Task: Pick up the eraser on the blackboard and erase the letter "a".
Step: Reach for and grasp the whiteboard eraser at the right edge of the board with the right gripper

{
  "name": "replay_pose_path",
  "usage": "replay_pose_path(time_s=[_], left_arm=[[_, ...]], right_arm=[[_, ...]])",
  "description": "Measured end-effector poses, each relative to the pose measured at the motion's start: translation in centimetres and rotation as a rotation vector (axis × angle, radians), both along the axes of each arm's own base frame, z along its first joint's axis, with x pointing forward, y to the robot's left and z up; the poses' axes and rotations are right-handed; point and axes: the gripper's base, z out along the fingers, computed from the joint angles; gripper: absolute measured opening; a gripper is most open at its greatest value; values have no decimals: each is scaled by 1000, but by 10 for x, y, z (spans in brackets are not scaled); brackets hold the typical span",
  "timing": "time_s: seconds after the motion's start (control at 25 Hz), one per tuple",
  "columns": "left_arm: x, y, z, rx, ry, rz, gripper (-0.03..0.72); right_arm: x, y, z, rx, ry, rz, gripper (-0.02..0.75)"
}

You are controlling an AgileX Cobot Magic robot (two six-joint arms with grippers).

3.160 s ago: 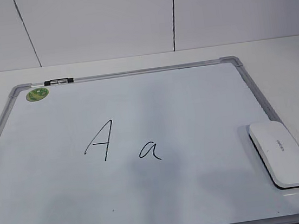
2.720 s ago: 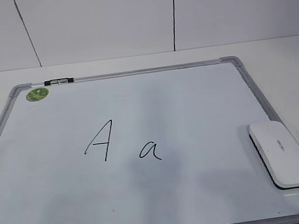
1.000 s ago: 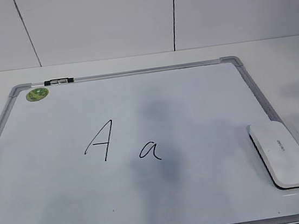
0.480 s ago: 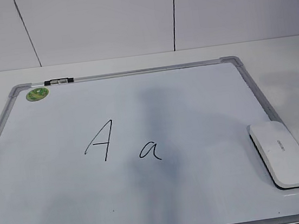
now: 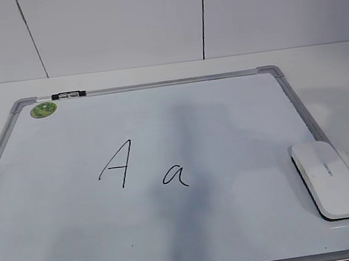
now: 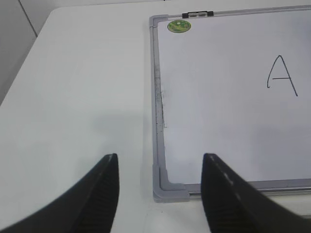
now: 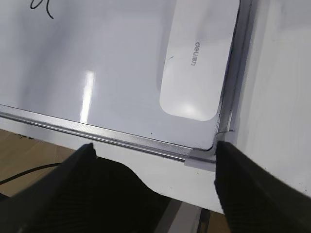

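Right wrist view: fingers spread, apparently short of the eraser.

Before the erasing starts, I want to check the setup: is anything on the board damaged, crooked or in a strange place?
Nothing serious stands out. The eraser lies flat by the board's right frame, slightly slanted. Both letters, "A" and "a", are whole. Only small dark specks mark the left edge of the board.

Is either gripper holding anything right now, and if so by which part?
Nothing is held. The left gripper and right gripper are both open and empty; the eraser lies untouched on the blackboard.
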Motion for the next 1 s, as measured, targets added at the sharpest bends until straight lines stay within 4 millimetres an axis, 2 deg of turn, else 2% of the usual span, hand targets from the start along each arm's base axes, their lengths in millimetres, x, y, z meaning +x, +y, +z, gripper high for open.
replay_pose_path(time_s=[0.56, 1.0], left_arm=[[0, 0, 0, 0, 0, 0, 389], [0, 0, 0, 0, 0, 0, 402]], right_arm=[[24, -1, -31, -67, 140, -22, 589], [42, 31, -52, -173, 164, -25, 589]])
